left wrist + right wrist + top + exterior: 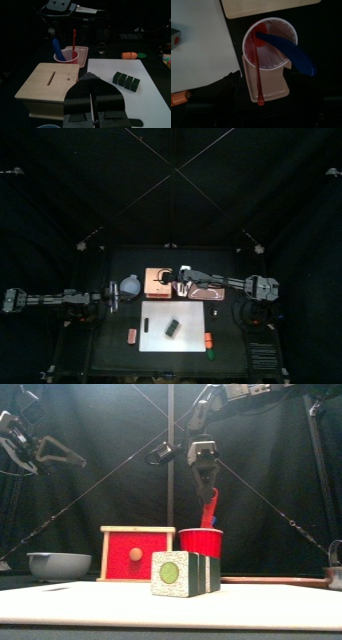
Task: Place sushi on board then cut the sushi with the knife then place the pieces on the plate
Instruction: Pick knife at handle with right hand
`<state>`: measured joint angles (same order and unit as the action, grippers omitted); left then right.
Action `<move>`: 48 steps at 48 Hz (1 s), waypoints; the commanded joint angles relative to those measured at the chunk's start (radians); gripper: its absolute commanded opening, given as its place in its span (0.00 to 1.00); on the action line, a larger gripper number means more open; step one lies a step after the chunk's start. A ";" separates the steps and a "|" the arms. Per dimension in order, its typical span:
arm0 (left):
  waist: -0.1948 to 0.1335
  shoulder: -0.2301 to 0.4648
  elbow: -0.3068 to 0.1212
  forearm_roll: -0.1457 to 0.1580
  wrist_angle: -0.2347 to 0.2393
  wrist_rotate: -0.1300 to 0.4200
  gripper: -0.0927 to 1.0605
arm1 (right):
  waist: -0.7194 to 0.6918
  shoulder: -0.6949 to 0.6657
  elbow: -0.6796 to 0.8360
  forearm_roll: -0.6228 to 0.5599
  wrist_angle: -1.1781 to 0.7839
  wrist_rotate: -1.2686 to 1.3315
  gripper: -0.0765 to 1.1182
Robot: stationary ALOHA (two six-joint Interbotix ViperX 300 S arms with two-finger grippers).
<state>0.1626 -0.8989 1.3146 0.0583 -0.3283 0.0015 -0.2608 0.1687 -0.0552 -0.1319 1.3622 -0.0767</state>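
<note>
Black curtain [80, 178] backs the black bench [100, 343]. On the bench the sushi [183, 573], a roll of dark green blocks, lies on the white board [158, 313]. It is ahead of the left end effector [89, 82] and a little to one side. It is also nearer the bench front than the right end effector [205, 492], and well apart from both.

The right end effector hangs straight above the red cup [202, 541] with its 2 jaws spread. The handle of the red knife [256, 75] rises from the cup into the gap between them, but whether either jaw touches it cannot be told. The blue knife [291, 52] leans in the same cup, off to one side of that gap.

The left end effector has its 2 jaws pressed together on nothing. It hangs off to one side of the box [50, 85], which stands just beside the cup with its red drawer front turned to the bench front.

The pink tray [207, 293] lies beside the cup, under the right arm. The bowl [58, 565] sits on the far side of the box from the right end effector, near the left one. An orange toy [130, 55] lies past the board, far ahead of the left end effector.
</note>
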 commanded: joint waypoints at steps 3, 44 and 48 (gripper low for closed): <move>0.003 0.005 -0.012 -0.002 -0.003 0.002 0.07 | -0.008 -0.008 -0.002 0.002 0.005 -0.005 0.86; 0.011 0.003 -0.012 -0.002 0.015 0.003 0.07 | -0.018 0.021 -0.023 0.021 0.040 -0.005 0.64; 0.012 0.005 -0.012 -0.002 0.017 0.003 0.07 | -0.018 0.026 -0.034 0.025 0.040 -0.005 0.59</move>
<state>0.1703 -0.8989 1.3146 0.0583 -0.3083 0.0031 -0.2730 0.2148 -0.0552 -0.1104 1.4021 -0.0813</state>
